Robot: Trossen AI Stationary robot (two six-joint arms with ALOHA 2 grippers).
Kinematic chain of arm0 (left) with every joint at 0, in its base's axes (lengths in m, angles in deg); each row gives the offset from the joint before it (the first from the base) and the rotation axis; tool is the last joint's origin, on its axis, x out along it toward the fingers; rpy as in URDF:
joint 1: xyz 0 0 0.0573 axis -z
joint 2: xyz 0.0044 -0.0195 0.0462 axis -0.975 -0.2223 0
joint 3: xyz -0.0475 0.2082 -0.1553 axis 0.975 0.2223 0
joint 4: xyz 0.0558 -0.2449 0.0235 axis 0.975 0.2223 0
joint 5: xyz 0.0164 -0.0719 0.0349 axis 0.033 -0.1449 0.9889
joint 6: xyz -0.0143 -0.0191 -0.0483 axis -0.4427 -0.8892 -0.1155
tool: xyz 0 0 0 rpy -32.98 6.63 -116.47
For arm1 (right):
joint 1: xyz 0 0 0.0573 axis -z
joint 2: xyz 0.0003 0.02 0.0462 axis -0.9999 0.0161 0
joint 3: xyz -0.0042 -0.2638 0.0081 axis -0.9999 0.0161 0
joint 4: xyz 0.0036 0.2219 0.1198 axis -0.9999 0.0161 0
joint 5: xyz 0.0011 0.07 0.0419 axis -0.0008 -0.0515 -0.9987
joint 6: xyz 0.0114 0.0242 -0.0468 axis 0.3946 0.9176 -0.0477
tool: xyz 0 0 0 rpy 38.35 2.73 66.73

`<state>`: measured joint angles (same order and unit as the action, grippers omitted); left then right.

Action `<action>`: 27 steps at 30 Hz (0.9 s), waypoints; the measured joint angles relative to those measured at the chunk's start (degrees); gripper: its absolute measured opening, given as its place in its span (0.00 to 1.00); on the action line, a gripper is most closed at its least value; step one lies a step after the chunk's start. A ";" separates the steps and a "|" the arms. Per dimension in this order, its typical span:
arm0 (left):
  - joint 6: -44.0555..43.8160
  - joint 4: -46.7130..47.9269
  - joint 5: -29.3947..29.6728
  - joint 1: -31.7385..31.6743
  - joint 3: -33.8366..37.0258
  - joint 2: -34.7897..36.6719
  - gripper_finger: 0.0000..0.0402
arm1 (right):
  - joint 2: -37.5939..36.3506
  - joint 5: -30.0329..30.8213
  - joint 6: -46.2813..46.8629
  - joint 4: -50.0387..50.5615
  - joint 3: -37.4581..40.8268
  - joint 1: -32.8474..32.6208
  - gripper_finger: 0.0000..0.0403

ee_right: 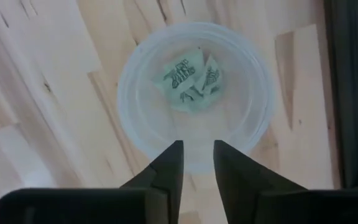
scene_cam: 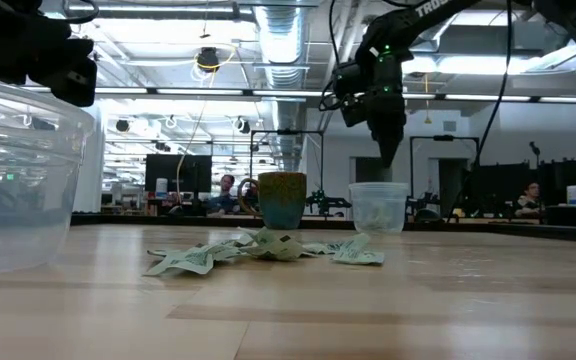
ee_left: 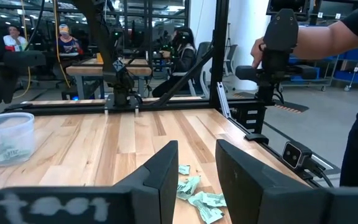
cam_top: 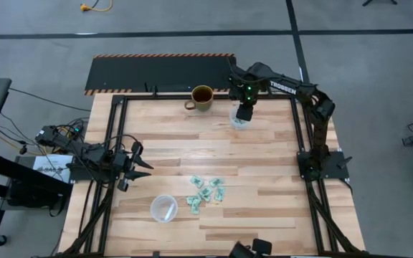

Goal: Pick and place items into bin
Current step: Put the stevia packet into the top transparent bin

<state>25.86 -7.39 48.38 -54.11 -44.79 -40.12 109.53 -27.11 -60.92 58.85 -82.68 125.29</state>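
Mint-green items (cam_top: 206, 192) lie mid-worktop, two already in the clear bin (ee_right: 194, 93); your right tool (ee_right: 197, 163) hovers above it, empty, jaws slightly apart, left tool (cam_top: 136, 166) parted, so descending carelessly could tip the bin.

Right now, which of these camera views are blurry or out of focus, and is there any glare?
Low view: the near clear tub is a soft blur, and ceiling lights glare behind the right gripper. Left wrist view: the left gripper fingers are blurred, while the wrappers stay fairly sharp. Right wrist view: the clear cup looks hazy.
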 joint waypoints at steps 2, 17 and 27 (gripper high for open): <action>-0.02 0.00 0.01 0.00 -0.02 0.00 0.24 | 0.02 -0.01 1.80 1.46 -0.68 -0.44 0.20; -1.45 0.01 -0.03 0.00 -0.01 0.02 0.24 | -5.25 0.14 21.87 4.26 -1.85 -12.80 0.19; -2.27 0.04 -2.56 -0.02 -0.01 0.02 0.24 | -9.10 0.34 35.29 -4.98 -1.84 -28.62 0.19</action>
<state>23.58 -7.35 45.82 -54.13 -44.80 -40.10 100.43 -26.77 -25.62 53.87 -84.52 96.67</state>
